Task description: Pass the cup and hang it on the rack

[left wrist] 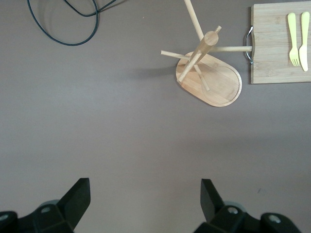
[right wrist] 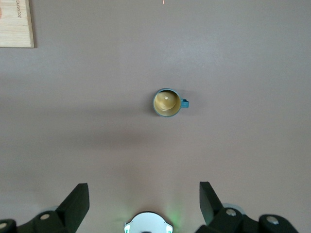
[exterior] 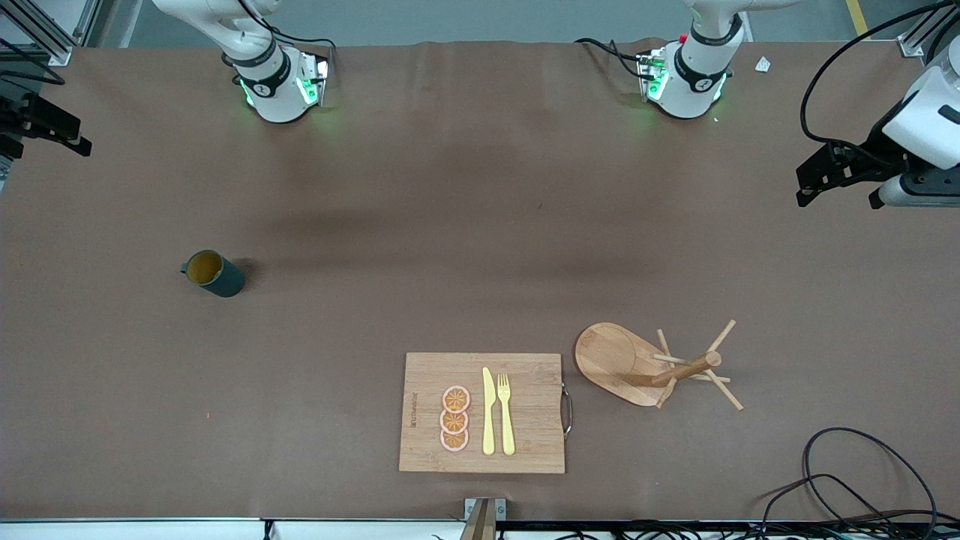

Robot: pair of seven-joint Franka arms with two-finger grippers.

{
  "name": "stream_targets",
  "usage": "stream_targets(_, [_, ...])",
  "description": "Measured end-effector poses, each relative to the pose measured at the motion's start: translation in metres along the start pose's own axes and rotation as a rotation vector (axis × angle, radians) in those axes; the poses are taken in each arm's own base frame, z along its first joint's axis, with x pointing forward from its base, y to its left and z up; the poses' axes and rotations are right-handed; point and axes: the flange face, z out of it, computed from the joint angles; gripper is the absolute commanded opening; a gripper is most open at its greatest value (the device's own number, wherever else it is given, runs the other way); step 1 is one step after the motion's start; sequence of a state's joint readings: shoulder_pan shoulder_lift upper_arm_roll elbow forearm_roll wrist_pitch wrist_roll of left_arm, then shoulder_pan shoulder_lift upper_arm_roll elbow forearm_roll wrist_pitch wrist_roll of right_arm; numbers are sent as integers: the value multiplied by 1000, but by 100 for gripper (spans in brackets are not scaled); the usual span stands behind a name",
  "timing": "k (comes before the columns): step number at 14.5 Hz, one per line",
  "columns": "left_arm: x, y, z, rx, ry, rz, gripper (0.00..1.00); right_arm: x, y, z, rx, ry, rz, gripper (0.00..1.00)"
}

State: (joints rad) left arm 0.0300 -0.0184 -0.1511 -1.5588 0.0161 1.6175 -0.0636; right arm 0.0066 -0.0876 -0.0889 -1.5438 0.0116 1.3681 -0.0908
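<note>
Small dark teal ribbed mug (right wrist: 167, 102) stood upright on tabletop, below spread right gripper (right wrist: 144, 204). Left gripper (left wrist: 145, 199) spread above wooden mug tree (left wrist: 210, 78). You'd pinch rigid, light mug's rim; glaze likely slippery.

Both arms wait, raised high above the worktop. The left hand (left wrist: 143, 199) hangs over the left arm's end of the worktop, fingers (left wrist: 77, 196) spread wide and holding nothing. The right hand (right wrist: 144, 201) hangs over the right arm's end, likewise wide open and empty.
</note>
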Motion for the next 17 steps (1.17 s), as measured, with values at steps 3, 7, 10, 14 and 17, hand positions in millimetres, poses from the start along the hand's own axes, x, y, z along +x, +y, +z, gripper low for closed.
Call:
stream_targets(3, [0, 0, 0, 0, 0, 0, 100, 0, 0, 0, -1, 0, 0, 100])
stream_targets(7, [0, 0, 1, 0, -2, 0, 100, 0, 0, 0, -1, 0, 0, 100])
stream_targets(10, [1, 0, 1, 0, -2, 0, 100, 0, 1, 0, -1, 0, 1, 100])
stream_targets(14, [1, 0, 1, 0, -3, 0, 100, 0, 6, -1, 0, 3, 12, 100])
stream_targets(17, [1, 0, 2, 0, -3, 0, 100, 10, 6, 9, 1, -3, 12, 100])
